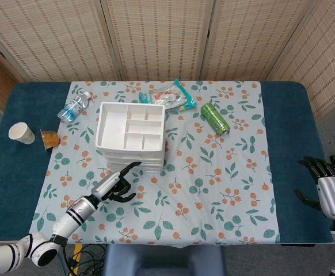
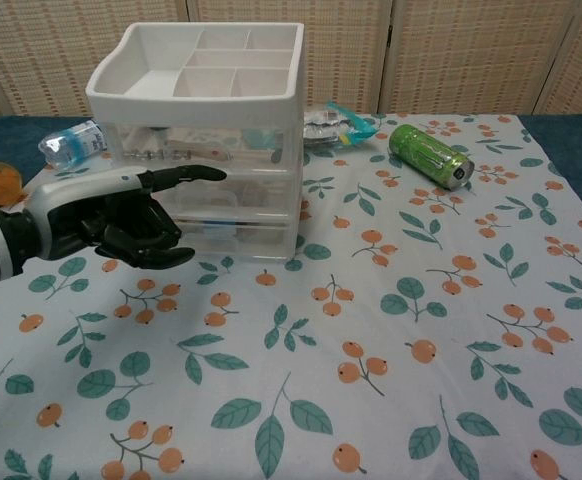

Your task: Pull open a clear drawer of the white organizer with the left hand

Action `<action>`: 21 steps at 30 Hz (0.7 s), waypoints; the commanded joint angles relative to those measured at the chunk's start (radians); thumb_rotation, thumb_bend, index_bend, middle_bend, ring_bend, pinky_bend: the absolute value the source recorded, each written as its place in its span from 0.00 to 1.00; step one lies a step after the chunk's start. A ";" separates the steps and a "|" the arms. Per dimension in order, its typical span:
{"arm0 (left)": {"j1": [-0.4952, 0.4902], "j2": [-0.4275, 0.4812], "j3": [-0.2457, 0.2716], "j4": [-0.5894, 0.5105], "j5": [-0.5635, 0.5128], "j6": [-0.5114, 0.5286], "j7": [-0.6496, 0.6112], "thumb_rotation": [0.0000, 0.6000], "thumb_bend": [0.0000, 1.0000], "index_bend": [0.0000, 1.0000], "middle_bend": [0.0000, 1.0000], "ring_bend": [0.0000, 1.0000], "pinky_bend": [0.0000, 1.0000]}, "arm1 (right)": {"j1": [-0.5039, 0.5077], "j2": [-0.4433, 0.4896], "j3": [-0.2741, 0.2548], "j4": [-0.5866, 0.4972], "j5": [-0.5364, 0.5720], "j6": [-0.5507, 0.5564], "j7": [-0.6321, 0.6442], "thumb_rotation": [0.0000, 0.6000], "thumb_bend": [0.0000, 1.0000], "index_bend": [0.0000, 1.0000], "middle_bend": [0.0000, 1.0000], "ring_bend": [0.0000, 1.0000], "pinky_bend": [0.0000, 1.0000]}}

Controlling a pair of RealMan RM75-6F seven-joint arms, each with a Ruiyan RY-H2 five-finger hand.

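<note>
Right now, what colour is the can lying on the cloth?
Green. The can shows best in the chest view, lying on its side.

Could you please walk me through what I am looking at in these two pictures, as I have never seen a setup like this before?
This is a two-armed robot with human-like hands, steered remotely by a person. One picture looks down from its head, the other looks forward from its chest.

On the table lies a floral cloth. On it stands a white organizer with clear drawers, all apparently shut. Nearby are a water bottle, a green can, a snack packet, a paper cup and a small orange cup.

The left hand reaches toward the drawer fronts, one finger extended, holding nothing. Whether it touches a drawer is unclear. The right hand waits at the table's edge, also holding nothing.
</note>
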 commanded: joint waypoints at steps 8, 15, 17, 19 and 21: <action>0.029 -0.020 -0.026 -0.031 -0.089 0.013 0.043 1.00 0.36 0.00 0.91 1.00 1.00 | -0.002 -0.006 -0.002 0.011 0.003 -0.003 0.012 1.00 0.24 0.22 0.19 0.22 0.22; 0.042 -0.024 -0.037 -0.034 -0.095 0.032 0.032 1.00 0.36 0.00 0.91 1.00 1.00 | -0.005 -0.008 -0.003 0.012 0.004 0.000 0.014 1.00 0.24 0.22 0.19 0.22 0.22; 0.043 -0.026 -0.039 -0.035 -0.097 0.030 0.024 1.00 0.36 0.00 0.91 1.00 1.00 | -0.007 -0.008 -0.003 0.013 0.005 0.002 0.014 1.00 0.24 0.22 0.19 0.22 0.22; 0.041 -0.027 -0.041 -0.035 -0.099 0.021 0.013 1.00 0.36 0.00 0.91 1.00 1.00 | -0.008 -0.007 -0.003 0.012 0.005 0.003 0.014 1.00 0.24 0.22 0.19 0.22 0.21; 0.038 -0.035 -0.043 -0.027 -0.099 0.016 0.012 1.00 0.36 0.00 0.91 1.00 1.00 | -0.009 -0.006 -0.003 0.012 0.005 0.004 0.015 1.00 0.24 0.22 0.19 0.22 0.21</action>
